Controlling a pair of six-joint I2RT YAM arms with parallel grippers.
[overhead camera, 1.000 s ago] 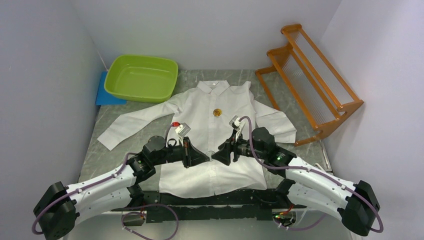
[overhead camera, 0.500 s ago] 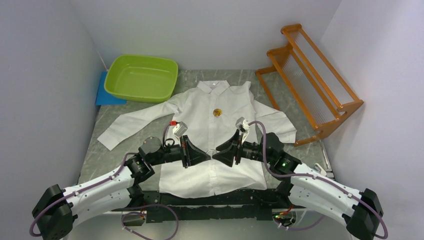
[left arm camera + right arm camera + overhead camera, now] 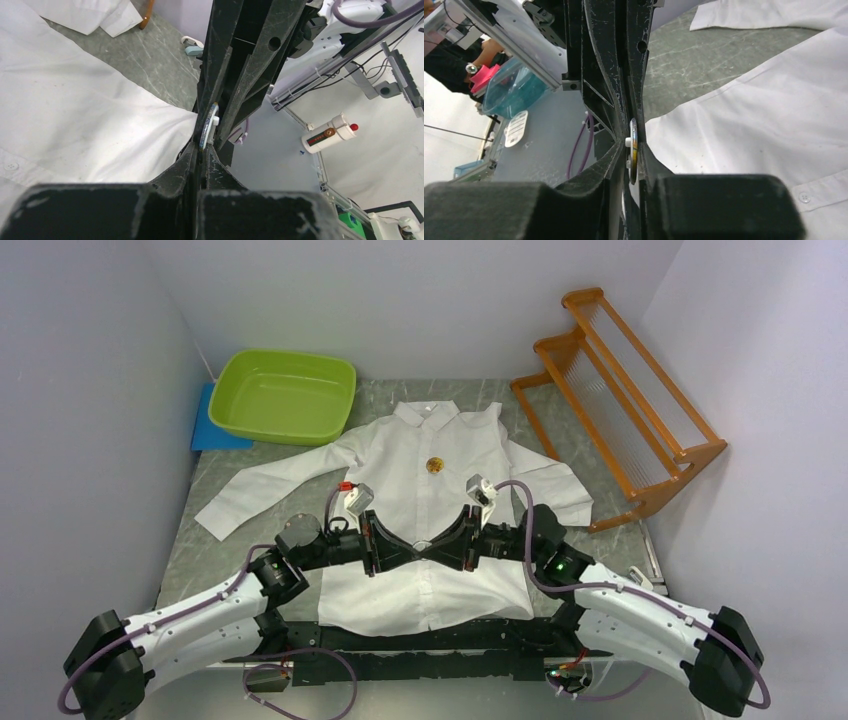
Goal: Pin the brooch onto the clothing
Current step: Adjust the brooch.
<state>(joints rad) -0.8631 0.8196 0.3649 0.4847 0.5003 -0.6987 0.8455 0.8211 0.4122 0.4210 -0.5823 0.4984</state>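
There's the small round metal brooch point(image 3: 633, 150), white clasp on its back, edge-on over the middle of the white button-front shirt point(image 3: 420, 590). I've got my left pincer point(image 3: 410, 545) clamped on it and my right pincer slightly open around it, tip to tip. The shirt lies spread on the grey marbled table point(image 3: 225, 465), with a gold round badge point(image 3: 434, 465) on its chest.

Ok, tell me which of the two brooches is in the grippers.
The clamped brooch, held edge-on in the left gripper, with the right gripper slightly open around it. The gold brooch lies flat on the chest of the shirt.
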